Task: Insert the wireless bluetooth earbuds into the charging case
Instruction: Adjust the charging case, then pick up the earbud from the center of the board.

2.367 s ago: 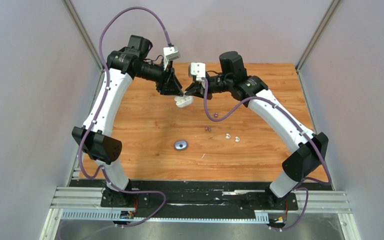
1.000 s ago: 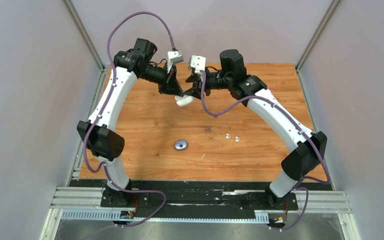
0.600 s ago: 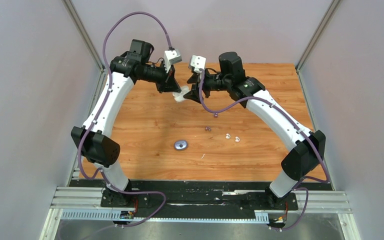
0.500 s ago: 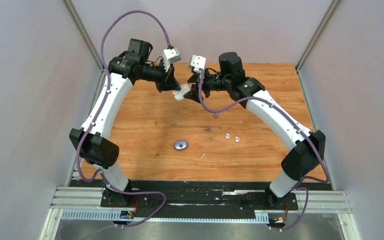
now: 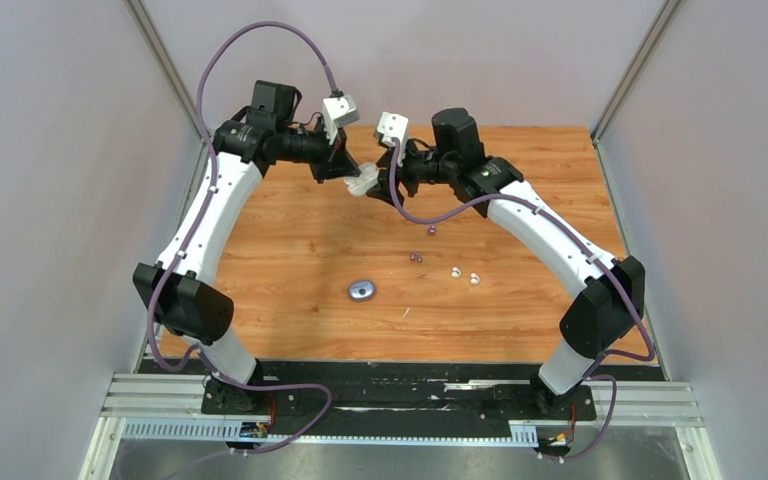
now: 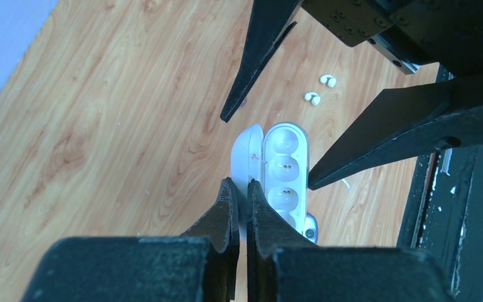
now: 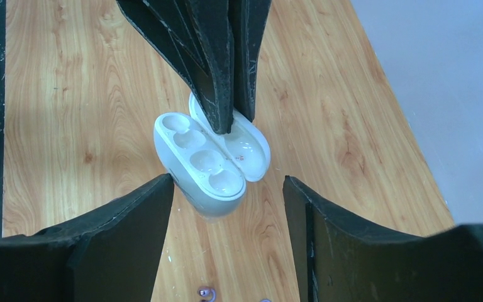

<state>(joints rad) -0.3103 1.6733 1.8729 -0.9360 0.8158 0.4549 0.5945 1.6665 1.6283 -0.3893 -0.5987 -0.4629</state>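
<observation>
The white charging case (image 5: 362, 183) hangs in the air above the far part of the counter (image 5: 290, 250), hinged wide open; the left end effector (image 6: 240, 185) is clamped on its lid (image 7: 248, 148), the two fingers pressed together on that thin shell; the other half faces up beside it, and its row of round hollows shows only bare white plastic. The right end effector (image 7: 227, 181) has its fingers spread well apart, one on each side of the open case and touching neither half. A second, bluish case (image 5: 362, 290), pebble-shaped and closed, lies on the counter nearer the arm bases. All the buds lie loose on the wood, outside both cases; two white earbuds (image 5: 455, 271) sit just beside each other to the right of the bluish case; two dark purple earbuds (image 5: 416, 256) lie a little farther back, near each other but apart, between the white pair and the raised case.
</observation>
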